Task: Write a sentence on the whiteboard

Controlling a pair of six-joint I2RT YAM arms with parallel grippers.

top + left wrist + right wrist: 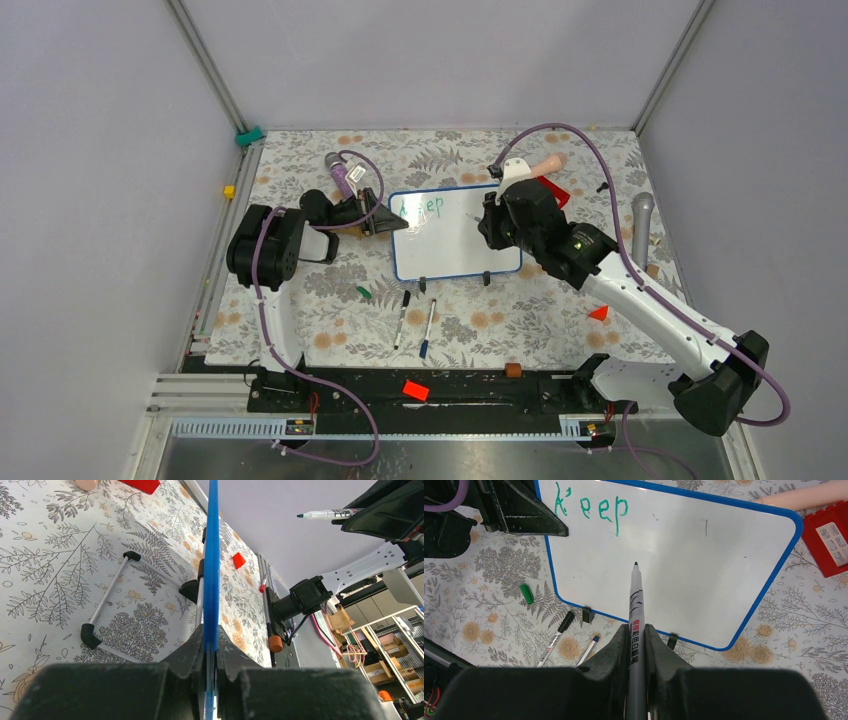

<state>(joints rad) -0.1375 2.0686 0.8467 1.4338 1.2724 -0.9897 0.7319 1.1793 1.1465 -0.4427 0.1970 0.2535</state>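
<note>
The whiteboard [455, 235] stands tilted on a stand mid-table, white with a blue rim [769, 580] and two black feet. Only the green word "Keep" [591, 507] is written on it, at its top left; it also shows in the top view [420, 208]. My left gripper [375, 222] is shut on the board's left edge, seen edge-on as a blue strip [212, 570] between the fingers. My right gripper [637, 635] is shut on a marker [636, 610], tip well clear of the bare board below "Keep". In the top view the right gripper [490, 222] hovers over the board's right part.
Two pens [402, 318] [428, 326] and a green cap [364, 293] lie in front of the board. A red block [831, 540] and a pink rod [545, 165] sit at the back right, a purple item [340, 175] at the back left, small red pieces [599, 313] toward the front.
</note>
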